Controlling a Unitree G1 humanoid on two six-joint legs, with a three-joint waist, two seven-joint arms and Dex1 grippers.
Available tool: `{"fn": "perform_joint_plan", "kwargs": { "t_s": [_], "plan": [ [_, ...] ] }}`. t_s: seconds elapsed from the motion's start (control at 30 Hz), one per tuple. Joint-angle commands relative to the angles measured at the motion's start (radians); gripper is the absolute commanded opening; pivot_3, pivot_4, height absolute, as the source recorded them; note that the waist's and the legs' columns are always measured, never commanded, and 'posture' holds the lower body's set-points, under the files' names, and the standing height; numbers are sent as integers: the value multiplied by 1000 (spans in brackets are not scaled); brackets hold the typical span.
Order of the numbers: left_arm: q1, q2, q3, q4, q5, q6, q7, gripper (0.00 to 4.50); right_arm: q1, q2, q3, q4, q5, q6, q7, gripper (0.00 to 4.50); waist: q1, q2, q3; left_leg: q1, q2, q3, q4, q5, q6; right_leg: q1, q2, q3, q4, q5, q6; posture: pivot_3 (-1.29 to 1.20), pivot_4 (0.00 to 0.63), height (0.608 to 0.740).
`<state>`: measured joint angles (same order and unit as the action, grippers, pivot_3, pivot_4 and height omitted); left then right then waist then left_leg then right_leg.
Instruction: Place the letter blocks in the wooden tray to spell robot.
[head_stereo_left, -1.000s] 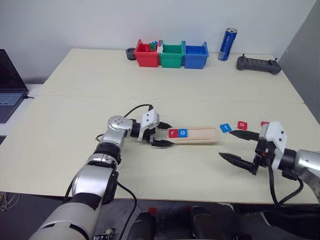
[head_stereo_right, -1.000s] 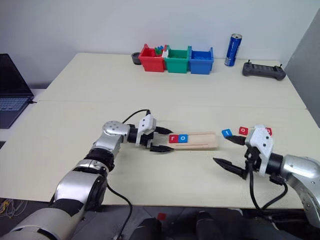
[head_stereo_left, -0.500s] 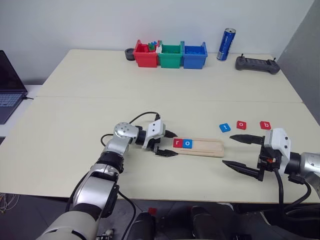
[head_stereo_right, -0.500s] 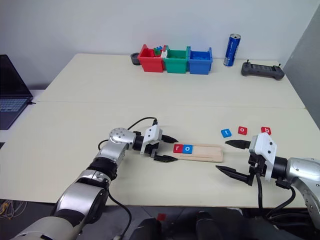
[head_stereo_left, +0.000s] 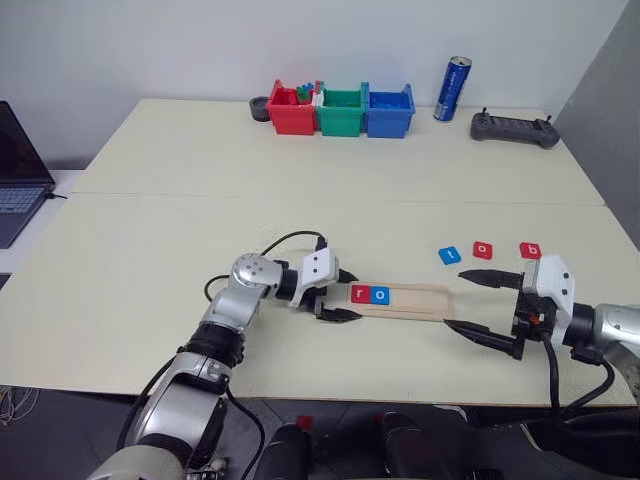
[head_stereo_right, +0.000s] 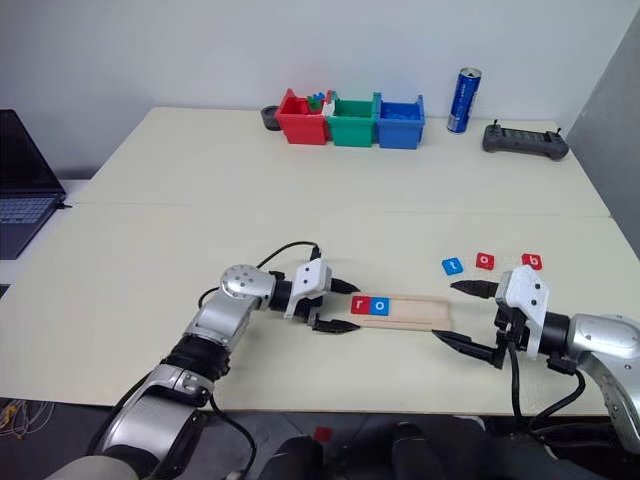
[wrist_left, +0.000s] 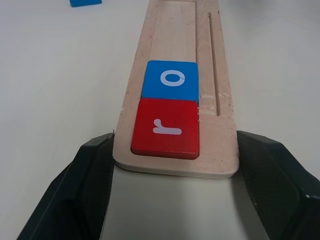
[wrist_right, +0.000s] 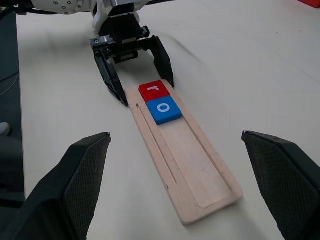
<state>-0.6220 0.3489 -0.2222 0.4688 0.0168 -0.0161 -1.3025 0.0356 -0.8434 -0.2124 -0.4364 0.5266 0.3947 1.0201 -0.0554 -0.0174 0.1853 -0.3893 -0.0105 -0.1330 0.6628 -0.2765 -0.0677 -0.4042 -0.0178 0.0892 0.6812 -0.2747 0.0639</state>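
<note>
My left end effector (head_stereo_left: 337, 296) sits at the left end of the long pale-wood tray (head_stereo_left: 415, 301), w/ its two black fingers spread wide, one on each side of the tray's rounded end. In the left wrist view the finger pads (wrist_left: 87, 175) lie against the tray's side edges. It has hold of the tray.

The tray lies flat on the cream table (head_stereo_left: 150, 240), near the front edge, lengthwise left to right. A red square tile w/ white "r" (head_stereo_left: 361, 294) sits at its left end, and a blue square tile w/ white "o" (head_stereo_left: 380, 295) touches it on the right. The rest of the groove, approx. two thirds, is bare wood.

My right end effector (head_stereo_left: 470, 302) is at the tray's right end, fingers as wide apart as they go, empty, pointing left along the tray. Its tips reach as far as the tray end.

Three loose tiles lie in a row behind the right arm: blue (head_stereo_left: 450, 255), red (head_stereo_left: 484, 249), red w/ "b" (head_stereo_left: 530, 250), apart from each other and well clear of the tray.

Far edge: red, green and blue plastic bins (head_stereo_left: 343, 110), a blue can (head_stereo_left: 456, 90), a dark controller (head_stereo_left: 514, 128). A wide open stretch of table lies between them and the tray. A laptop (head_stereo_left: 20, 170) sits at far left.
</note>
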Motion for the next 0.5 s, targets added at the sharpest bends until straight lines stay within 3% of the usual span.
{"fn": "perform_joint_plan", "kwargs": {
  "t_s": [0.03, 0.2, 0.5],
  "plan": [
    [33, 21, -7, -104, -28, 31, 16, 3423, -11, 3, 0, -13, -6, -17, -8, 4500, 0, 0, 0, 0, 0, 0, 0, 0, 0, 0, 0, 0, 0, 0, 0, 0, 150, 740],
    [68, 37, -22, -174, -43, 65, 20, 3423, -10, 12, 10, 0, -12, -23, -5, 4500, 5, 0, 0, 0, 0, 0, 0, 0, 0, 0, 0, 0, 0, 0, 0, 0, 150, 740],
    [38, 47, -29, -142, -59, 61, 30, 3423, 4, 11, 12, -14, -6, -17, -2, 4500, 6, 0, 0, 0, 0, 0, 0, 0, 0, 0, 0, 0, 0, 0, 0, 0, 150, 740]
  ]
}}
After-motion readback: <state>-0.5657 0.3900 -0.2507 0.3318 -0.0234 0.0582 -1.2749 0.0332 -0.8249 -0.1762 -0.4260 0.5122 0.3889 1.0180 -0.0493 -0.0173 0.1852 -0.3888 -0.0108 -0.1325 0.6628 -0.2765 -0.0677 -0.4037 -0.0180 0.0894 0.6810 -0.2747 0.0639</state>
